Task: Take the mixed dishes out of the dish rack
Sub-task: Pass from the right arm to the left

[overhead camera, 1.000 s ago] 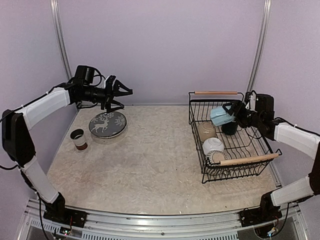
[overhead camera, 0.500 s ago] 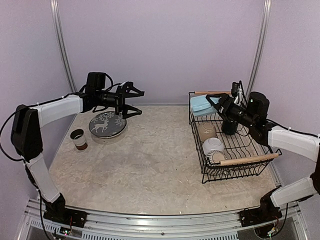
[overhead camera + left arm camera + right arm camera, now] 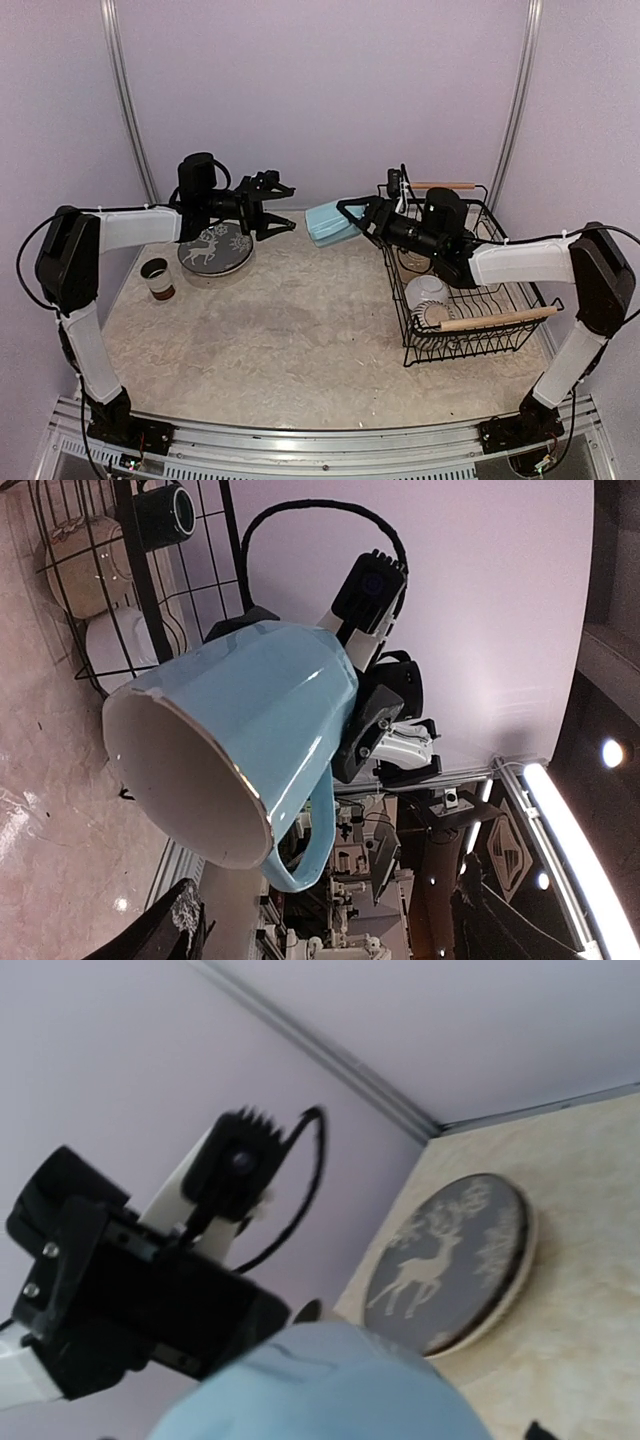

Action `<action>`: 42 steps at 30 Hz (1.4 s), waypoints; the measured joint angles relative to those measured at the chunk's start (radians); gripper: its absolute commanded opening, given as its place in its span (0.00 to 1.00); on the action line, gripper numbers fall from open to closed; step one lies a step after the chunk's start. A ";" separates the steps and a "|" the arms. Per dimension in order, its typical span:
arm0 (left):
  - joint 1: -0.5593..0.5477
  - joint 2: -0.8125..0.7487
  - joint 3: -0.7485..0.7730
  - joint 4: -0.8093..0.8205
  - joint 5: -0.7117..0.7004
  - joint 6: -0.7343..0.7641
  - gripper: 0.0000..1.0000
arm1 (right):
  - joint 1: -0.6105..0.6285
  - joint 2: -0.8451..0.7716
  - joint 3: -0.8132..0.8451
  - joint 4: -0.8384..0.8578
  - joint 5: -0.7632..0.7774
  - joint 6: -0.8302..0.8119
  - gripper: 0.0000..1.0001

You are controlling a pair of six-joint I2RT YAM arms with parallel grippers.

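My right gripper [image 3: 352, 216] is shut on the light blue mug [image 3: 328, 223] and holds it in the air left of the dish rack [image 3: 470, 300], mouth toward my left arm. The mug fills the left wrist view [image 3: 235, 745] and the bottom of the right wrist view [image 3: 330, 1385]. My left gripper [image 3: 281, 208] is open and empty, just left of the mug. The deer-pattern plate [image 3: 215, 248] and a brown-white cup [image 3: 157, 279] sit on the table at left. The rack holds a dark mug, white bowls [image 3: 427, 292] and a striped plate [image 3: 437, 317].
The rack has wooden rod handles at its near side [image 3: 497, 320] and far side [image 3: 444, 185]. The back wall stands close behind both grippers.
My right gripper has carried the blue mug out of the rack and leftward over the table. My left gripper has swung right toward it, staying open.
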 measured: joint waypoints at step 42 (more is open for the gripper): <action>-0.075 0.182 -0.023 0.587 0.042 -0.338 0.00 | 0.089 0.132 -0.055 0.280 0.035 0.060 0.92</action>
